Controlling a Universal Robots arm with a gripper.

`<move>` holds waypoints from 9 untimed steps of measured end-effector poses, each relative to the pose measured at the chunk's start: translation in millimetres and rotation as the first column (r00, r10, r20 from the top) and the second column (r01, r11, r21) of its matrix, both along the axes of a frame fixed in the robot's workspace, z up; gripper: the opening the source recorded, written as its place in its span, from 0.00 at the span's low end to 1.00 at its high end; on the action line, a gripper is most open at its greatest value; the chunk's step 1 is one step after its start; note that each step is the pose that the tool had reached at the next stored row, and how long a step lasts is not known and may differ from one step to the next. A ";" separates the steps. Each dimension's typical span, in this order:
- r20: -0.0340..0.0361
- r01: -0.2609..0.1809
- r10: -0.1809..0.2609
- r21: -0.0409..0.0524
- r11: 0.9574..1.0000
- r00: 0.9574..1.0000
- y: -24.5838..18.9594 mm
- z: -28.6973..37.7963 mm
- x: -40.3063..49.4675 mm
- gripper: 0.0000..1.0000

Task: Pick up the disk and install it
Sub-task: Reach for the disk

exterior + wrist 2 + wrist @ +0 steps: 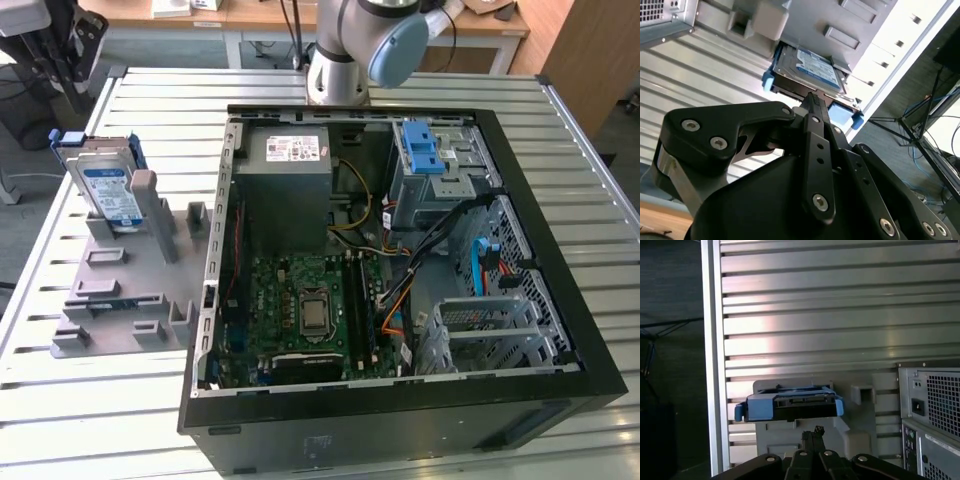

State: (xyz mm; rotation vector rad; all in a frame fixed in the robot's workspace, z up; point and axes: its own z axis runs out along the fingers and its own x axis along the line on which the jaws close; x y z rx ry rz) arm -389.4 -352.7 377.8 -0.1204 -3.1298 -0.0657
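the disk (108, 185) stands propped in the grey fixture (120, 300), at ten o'clock from the open pc case (420, 392). in the first wrist view the gripper (812, 432), fingers pinched narrow and empty, faces its blue-railed long edge at twelve o'clock, not touching.

Free room above the disk (105, 170), standing on the grey fixture (110, 285). Hemmed on the exterior view's right by a fixture post (150, 215) just beside it; farther right, blocked by the open computer case wall (222, 200). Bare slatted surface (170, 100) beyond.
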 end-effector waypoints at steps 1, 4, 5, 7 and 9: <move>0.000 0.000 0.000 0.000 1.000 1.000 1.6 -0.3 -4.3 0.11; 0.000 0.000 0.000 0.000 1.000 1.000 5.0 -1.1 -15.4 0.11; 0.000 0.000 0.000 0.000 1.000 1.000 5.6 -1.2 -18.6 0.11; -0.001 0.000 0.000 0.000 1.000 1.000 6.2 -1.5 -24.3 0.11; -0.001 0.000 0.000 0.000 1.000 1.000 6.6 -1.7 -28.8 0.11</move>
